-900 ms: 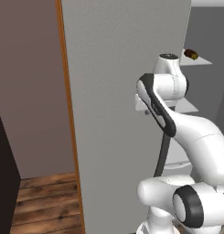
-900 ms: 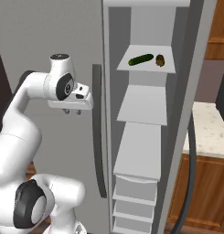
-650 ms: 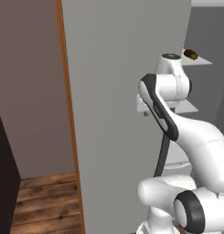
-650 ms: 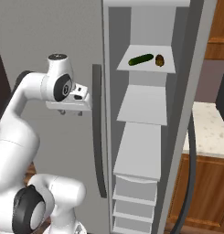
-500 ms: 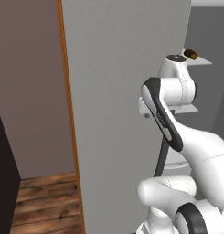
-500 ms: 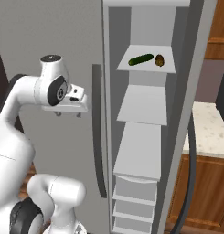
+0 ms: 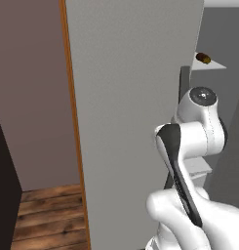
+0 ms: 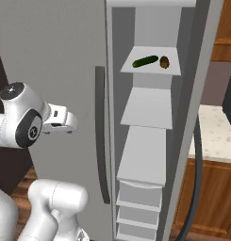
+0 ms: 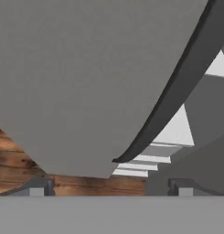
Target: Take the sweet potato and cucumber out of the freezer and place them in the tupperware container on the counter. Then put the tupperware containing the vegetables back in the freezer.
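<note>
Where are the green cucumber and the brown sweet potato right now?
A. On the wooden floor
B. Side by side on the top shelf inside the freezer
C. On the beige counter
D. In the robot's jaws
B: the right base view shows the cucumber and the sweet potato lying next to each other on the freezer's top white shelf.

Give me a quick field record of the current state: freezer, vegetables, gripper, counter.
freezer: open, white shelves exposed
cucumber: lying on the top visible shelf, left of the sweet potato
sweet potato: same shelf, close beside the cucumber
gripper: open, holding nothing, facing the grey door panel and its dark curved handle
counter: beige edge at right, over brown cabinets
task progress: neither vegetable picked yet
</note>
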